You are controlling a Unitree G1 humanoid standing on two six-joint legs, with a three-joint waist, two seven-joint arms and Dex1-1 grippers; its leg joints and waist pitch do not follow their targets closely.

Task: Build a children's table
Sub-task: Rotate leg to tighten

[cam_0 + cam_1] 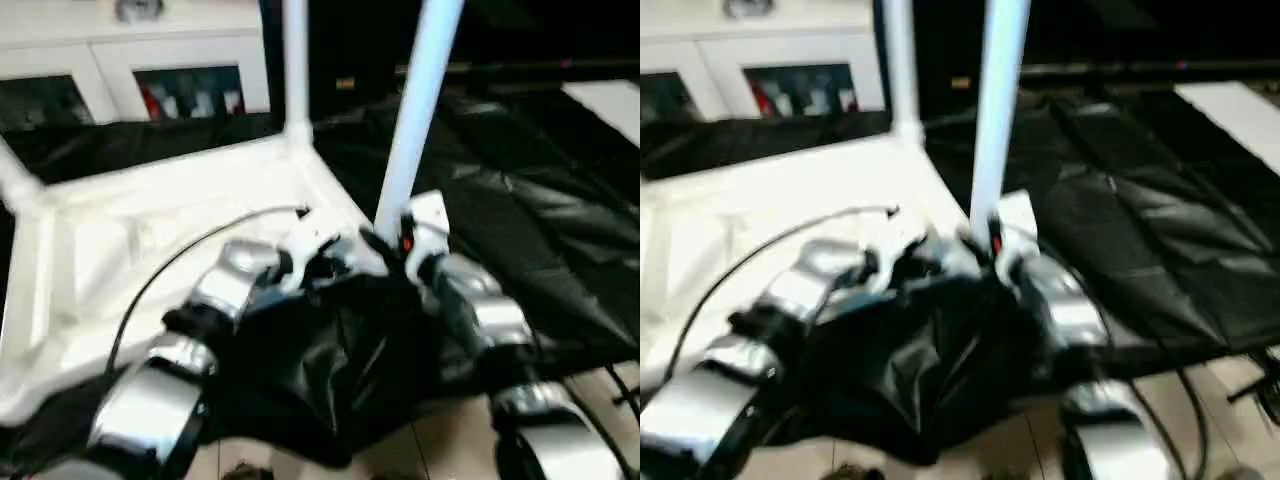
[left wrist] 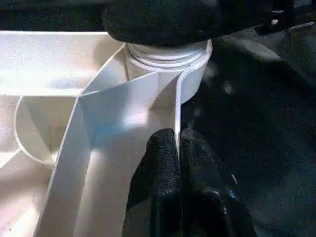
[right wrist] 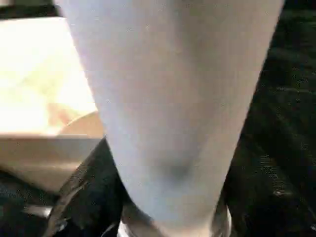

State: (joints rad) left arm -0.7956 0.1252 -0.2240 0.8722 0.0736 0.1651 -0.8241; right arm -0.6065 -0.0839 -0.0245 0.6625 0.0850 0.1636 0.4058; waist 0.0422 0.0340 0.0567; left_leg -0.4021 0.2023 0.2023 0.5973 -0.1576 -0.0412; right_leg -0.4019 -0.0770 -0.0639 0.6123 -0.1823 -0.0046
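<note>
Tabletop (image 1: 150, 240) is laid upside down on black sheeting (image 1: 520, 230), its near-right corner socket (image 2: 168, 54) taking a leg (image 1: 415, 110) whose long axis rises steeply, slightly tilted. Left gripper (image 2: 178, 148) is pinched together on the thin rim wall just beside that socket. Right gripper (image 1: 400, 243) is set about the leg's base, the nearer arm for seating it; its fingers are closed on the leg

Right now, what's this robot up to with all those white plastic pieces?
It is assembling a children's table. The tabletop lies upside down on black sheeting. The left end effector is shut on the tabletop's thin rim beside a corner socket. The right end effector is at the base of a leg standing in that socket. Another leg already stands at the far corner.
</note>
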